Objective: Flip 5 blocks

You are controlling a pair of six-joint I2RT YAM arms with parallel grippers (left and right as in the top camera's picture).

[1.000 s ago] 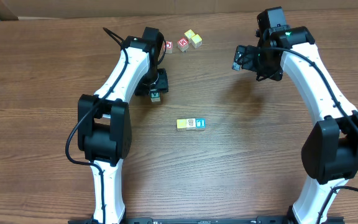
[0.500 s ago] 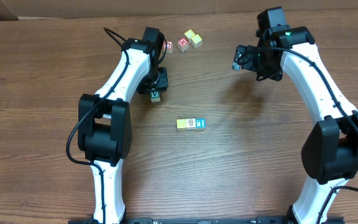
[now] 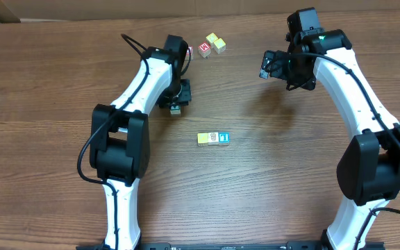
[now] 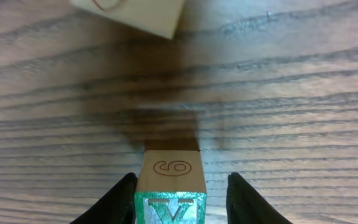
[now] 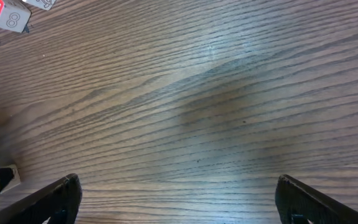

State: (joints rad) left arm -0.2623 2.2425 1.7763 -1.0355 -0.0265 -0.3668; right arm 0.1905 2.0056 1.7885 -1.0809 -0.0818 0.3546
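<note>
Green-faced V block (image 4: 169, 186) rests on the table (image 4: 291, 93) at lower centre, bracketed by the left gripper's (image 4: 181, 180) narrow, not-yet-clamped jaws; a centred, square squeeze should precede flipping. Farther off, the right gripper (image 5: 176, 196) gapes wide, empty.

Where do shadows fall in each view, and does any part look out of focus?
Left wrist: a dark, soft shadow on the table just beyond the block inside the left gripper, grain softer there. Right wrist: a faint shadow mid-frame, grain sharp. Overhead: soft shadows on the table by both grippers, no glare.
</note>
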